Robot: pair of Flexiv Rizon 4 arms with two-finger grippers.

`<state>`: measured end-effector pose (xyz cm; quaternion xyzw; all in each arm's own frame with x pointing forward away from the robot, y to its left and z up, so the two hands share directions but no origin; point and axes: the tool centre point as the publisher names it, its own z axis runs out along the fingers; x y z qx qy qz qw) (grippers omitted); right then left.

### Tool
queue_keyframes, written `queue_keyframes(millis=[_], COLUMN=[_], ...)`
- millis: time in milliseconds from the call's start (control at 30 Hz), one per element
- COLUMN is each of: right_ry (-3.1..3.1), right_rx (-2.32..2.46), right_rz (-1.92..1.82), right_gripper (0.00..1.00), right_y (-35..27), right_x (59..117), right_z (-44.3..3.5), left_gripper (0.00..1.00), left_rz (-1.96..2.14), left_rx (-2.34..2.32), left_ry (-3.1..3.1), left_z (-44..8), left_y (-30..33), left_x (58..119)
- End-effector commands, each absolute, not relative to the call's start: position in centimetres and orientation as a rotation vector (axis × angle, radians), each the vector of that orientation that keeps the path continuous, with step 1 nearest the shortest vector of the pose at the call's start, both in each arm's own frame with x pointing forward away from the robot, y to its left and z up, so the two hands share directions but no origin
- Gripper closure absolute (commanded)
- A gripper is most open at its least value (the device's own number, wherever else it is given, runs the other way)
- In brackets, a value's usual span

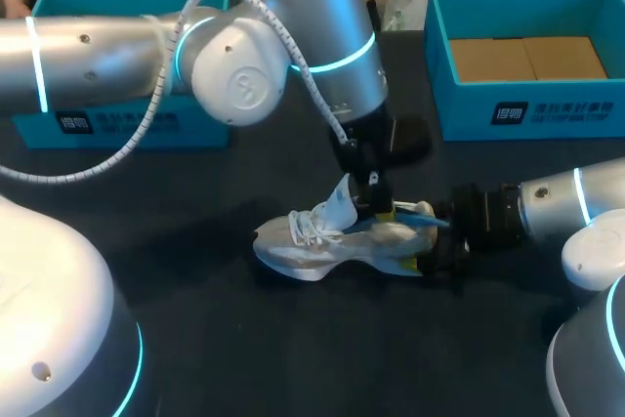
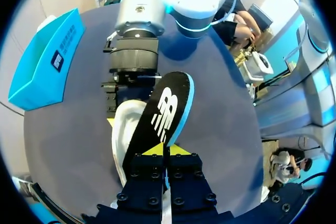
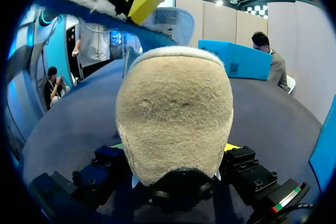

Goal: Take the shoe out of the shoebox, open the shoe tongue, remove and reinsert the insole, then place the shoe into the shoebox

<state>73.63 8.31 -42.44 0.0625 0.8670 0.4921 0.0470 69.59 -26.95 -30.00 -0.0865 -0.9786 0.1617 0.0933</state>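
Item: shoe [image 1: 312, 241], white, resting on the table [image 1: 195, 339], long axis crosswise to you, toe toward your left side, heel toward your right. Right hand [image 1: 437, 241]: low and level, clamped on the heel from both sides. Left hand [image 2: 165, 150]: hangs above the shoe's opening, pinched together on one end of the insole [image 2: 160, 114]. Insole: black top, blue edge, tilted, its length in line with the shoe's and its free end out over the heel and the right hand. You cannot tell how much of it sits inside. Judgement: the next move depends on that alignment, since the insole must slide along the shoe's length, and your left hand does it. Shoebox [image 1: 547, 109]: well apart, beyond the right arm.
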Motion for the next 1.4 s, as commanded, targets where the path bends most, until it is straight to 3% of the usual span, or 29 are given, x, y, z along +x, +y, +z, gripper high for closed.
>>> queue_keyframes(millis=[33,367,433,1400], right_ry=[2.649,2.649,2.649,2.649], right_rx=[0.192,0.192,0.192,0.192], right_rz=[1.494,1.494,1.494,1.494], right_gripper=[1.0,1.0,1.0,1.0], right_y=[8.5,8.5,8.5,8.5], right_x=[73.7,73.7,73.7,73.7], right_z=[-42.8,-42.8,-42.8,-42.8], left_gripper=[0.76,0.68,0.62,0.58], left_rz=[0.49,0.52,0.53,0.689], left_rx=[-0.274,-0.348,-0.376,-0.73], left_ry=[-2.914,-2.999,-3.027,-3.157], left_z=[-30.3,-30.5,-30.6,-32.7], left_y=[-27.1,-26.6,-26.6,-28.5], left_x=[69.3,69.1,69.1,69.1])
